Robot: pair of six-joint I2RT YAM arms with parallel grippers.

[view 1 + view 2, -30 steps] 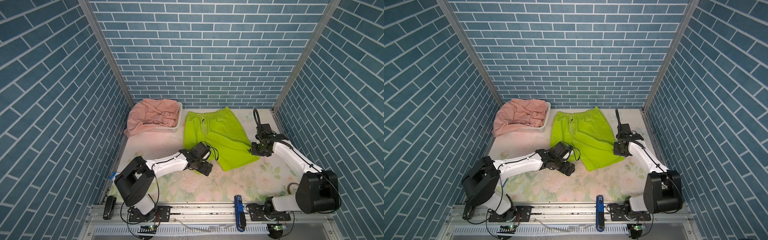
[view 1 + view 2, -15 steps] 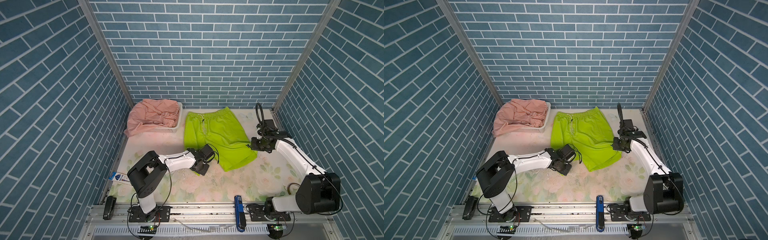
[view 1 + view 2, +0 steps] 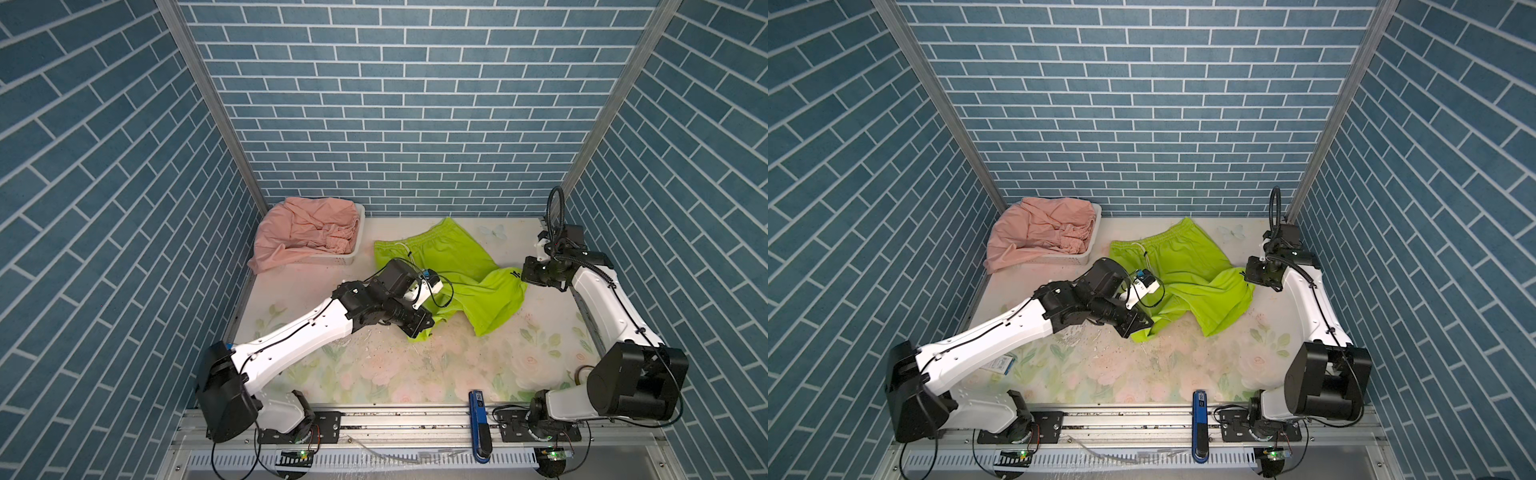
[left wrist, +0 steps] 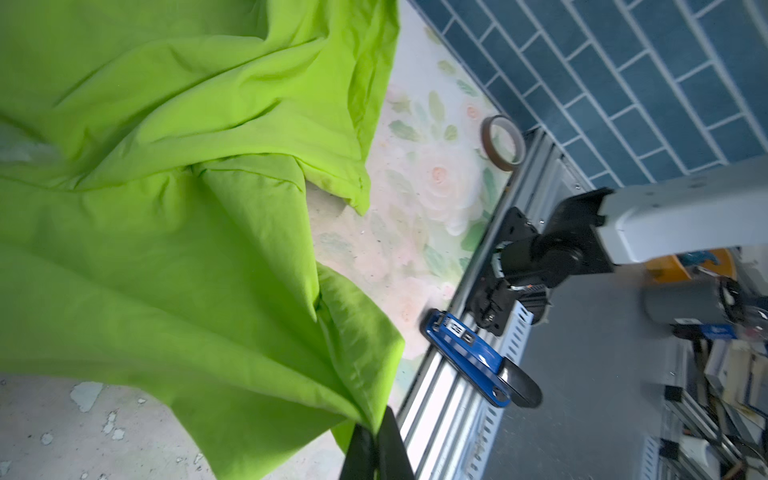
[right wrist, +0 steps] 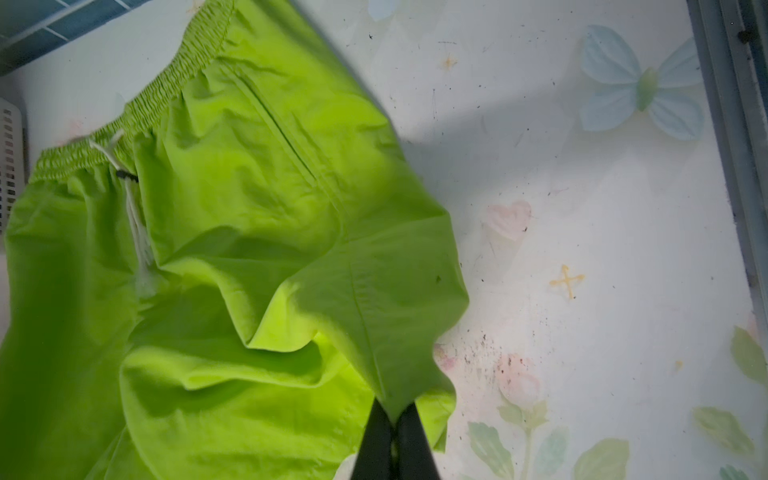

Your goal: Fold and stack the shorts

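Now: lime-green shorts (image 3: 453, 257), flat a second ago, are rumpled, both leg hems pulled up | left gripper (image 4: 376, 446) has snapped closed, pinching the near-left hem; right gripper (image 5: 392, 432) is clamped on the right hem by the logo (image 3: 516, 273) | green pair sits far-centre; pink shorts (image 3: 305, 232) are heaped in the basket (image 3: 347, 261), far left.

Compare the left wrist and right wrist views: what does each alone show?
Only left wrist: a tape roll, a blue tool, the right arm's base. Only right wrist: the waistband, white drawstring, a basket corner. Both: the green shorts, pinched by the shut left gripper or right gripper, and floral table.
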